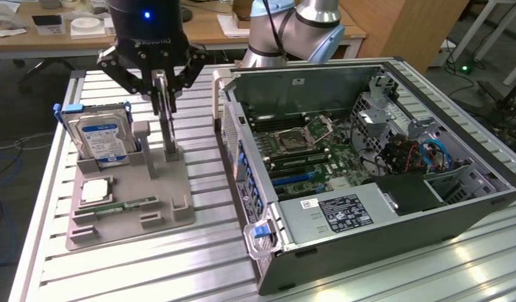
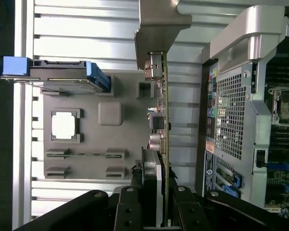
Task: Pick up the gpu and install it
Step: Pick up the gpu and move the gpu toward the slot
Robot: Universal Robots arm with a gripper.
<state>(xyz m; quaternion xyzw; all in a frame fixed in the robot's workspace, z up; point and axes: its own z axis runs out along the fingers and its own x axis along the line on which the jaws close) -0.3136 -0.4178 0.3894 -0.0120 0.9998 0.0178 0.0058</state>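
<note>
The gpu (image 1: 167, 126) is a thin dark card standing on edge at the right side of the grey holder tray (image 1: 132, 217). Its lower end is at the tray's upright post; I cannot tell whether it still rests in the slot. My gripper (image 1: 162, 94) comes down from above with its fingers shut on the card's upper part. In the wrist view the gpu (image 2: 162, 120) runs edge-on away from my gripper (image 2: 156, 211), with its pale metal bracket (image 2: 159, 29) at the far end.
A hard drive (image 1: 102, 135) with a blue-white label stands upright in the tray. A processor chip (image 1: 96, 189) lies flat and a memory stick (image 1: 124, 206) stands on its long edge in it. The open computer case (image 1: 367, 157) lies at the exterior view's right, motherboard exposed.
</note>
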